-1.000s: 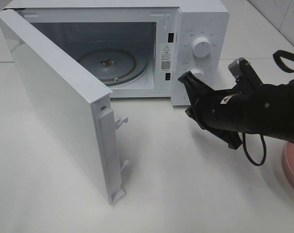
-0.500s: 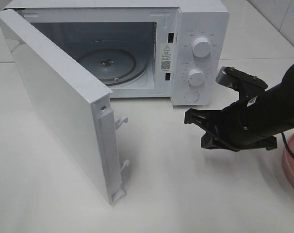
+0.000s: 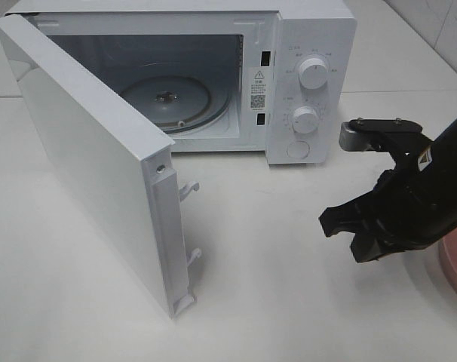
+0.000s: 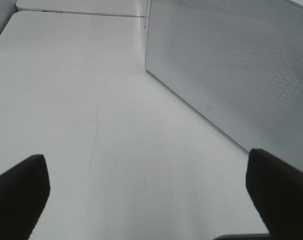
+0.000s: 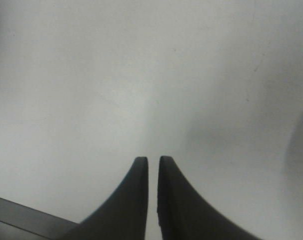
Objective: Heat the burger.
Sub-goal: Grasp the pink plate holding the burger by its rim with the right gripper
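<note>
The burger is out of view in every frame. The white microwave (image 3: pixel 311 45) stands at the back with its door (image 3: pixel 93 166) swung wide open toward the left, and its glass turntable (image 3: pixel 166 100) is bare. My right gripper (image 3: pixel 340 237) hovers over the table in front of the control panel, pointing left and down. In the right wrist view its fingertips (image 5: pixel 152 159) stand almost together with only a thin slit and nothing between them. My left gripper (image 4: pixel 151 200) is open and empty over bare table beside the microwave's white panel (image 4: pixel 231 75); it does not show in the exterior high view.
A pink round plate (image 3: pixel 456 265) peeks in at the right edge, partly behind my right arm. Two dials (image 3: pixel 313 73) and a button sit on the microwave's panel. The door's latch hooks (image 3: pixel 188 188) jut out over the table.
My right arm has pulled back from the microwave's lower dial and swung down toward the front right, ending above the table near the pink plate. The left gripper stays open.
</note>
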Action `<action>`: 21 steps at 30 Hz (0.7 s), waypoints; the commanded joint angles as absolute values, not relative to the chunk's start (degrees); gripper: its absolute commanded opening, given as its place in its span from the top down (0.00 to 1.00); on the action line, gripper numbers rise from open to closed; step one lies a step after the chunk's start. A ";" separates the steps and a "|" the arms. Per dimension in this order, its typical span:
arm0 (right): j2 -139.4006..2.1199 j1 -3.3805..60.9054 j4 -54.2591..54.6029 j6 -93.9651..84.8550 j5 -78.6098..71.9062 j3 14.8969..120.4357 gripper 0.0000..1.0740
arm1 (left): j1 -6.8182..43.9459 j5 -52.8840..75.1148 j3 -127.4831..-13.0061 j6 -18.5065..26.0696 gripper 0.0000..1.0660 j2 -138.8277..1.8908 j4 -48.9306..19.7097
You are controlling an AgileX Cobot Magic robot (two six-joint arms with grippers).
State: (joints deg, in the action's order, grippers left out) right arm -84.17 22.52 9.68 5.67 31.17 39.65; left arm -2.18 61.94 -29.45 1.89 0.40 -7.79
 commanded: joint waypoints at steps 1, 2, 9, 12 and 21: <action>-82.51 20.23 6.70 5.44 37.30 41.08 0.89 | -2.29 61.13 -29.45 2.01 0.06 1.26 -7.85; -82.51 20.23 6.70 5.44 37.30 41.08 0.89 | -2.29 61.13 -29.45 2.01 0.06 1.26 -7.85; -81.53 14.73 1.43 5.27 40.34 41.14 0.81 | -2.29 61.13 -29.45 2.01 0.06 1.26 -7.79; -81.53 12.95 -0.46 5.16 40.68 41.14 0.65 | -2.29 61.13 -29.45 2.01 0.06 1.26 -7.79; -81.53 9.28 -5.27 5.16 40.97 41.02 0.05 | -2.29 61.13 -29.45 2.01 0.06 1.26 -7.79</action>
State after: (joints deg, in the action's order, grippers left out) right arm -82.05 9.74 -4.47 5.67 40.16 40.91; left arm -2.18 61.94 -29.45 1.89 0.40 -7.79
